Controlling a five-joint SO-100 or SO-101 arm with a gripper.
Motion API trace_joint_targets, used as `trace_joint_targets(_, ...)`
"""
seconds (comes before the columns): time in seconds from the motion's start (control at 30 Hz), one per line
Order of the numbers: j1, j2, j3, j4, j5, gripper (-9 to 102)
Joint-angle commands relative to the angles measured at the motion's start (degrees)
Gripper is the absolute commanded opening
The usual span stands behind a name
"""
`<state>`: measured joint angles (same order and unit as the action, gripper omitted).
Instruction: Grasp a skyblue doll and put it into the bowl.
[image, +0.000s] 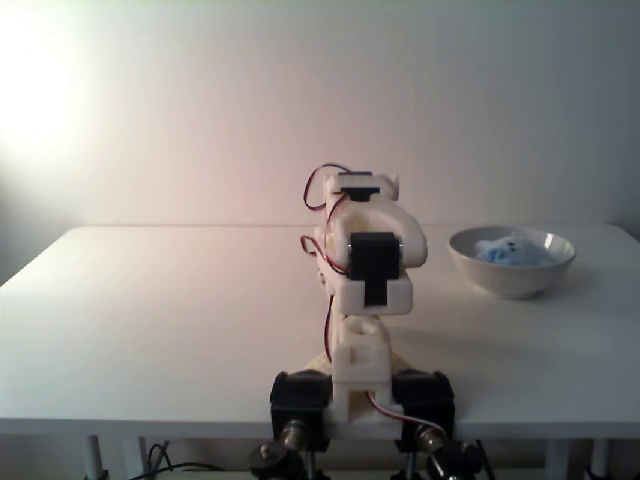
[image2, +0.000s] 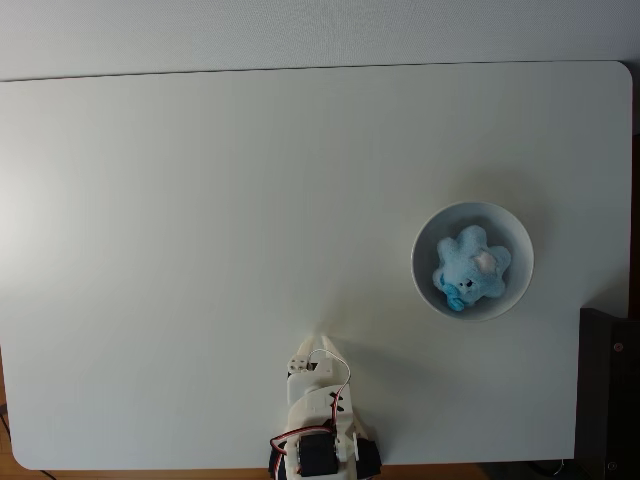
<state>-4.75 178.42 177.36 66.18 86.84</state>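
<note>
The skyblue doll (image2: 470, 270) lies inside the white bowl (image2: 421, 255), which stands on the right half of the table in a fixed view from above. From the low fixed view, the doll (image: 510, 250) peeks over the bowl's rim (image: 510, 282), to the right of the arm. The white arm (image: 367, 270) is folded back over its base at the table's near edge. My gripper (image2: 317, 347) points out over the table, well left of and nearer than the bowl. Its fingers appear together, with nothing between them.
The white table (image2: 180, 250) stretches bare to the left of and beyond the arm. A dark object (image2: 608, 390) sits off the table's right edge. A white wall (image: 300, 100) stands behind the far edge.
</note>
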Motion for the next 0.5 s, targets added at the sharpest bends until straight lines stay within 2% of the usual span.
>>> trace_joint_targets(0.0, 0.1, 16.5, -0.1, -0.1, -0.4, 3)
trace_joint_targets(0.47, -0.3, 16.5, -0.1, -0.1, -0.4, 3)
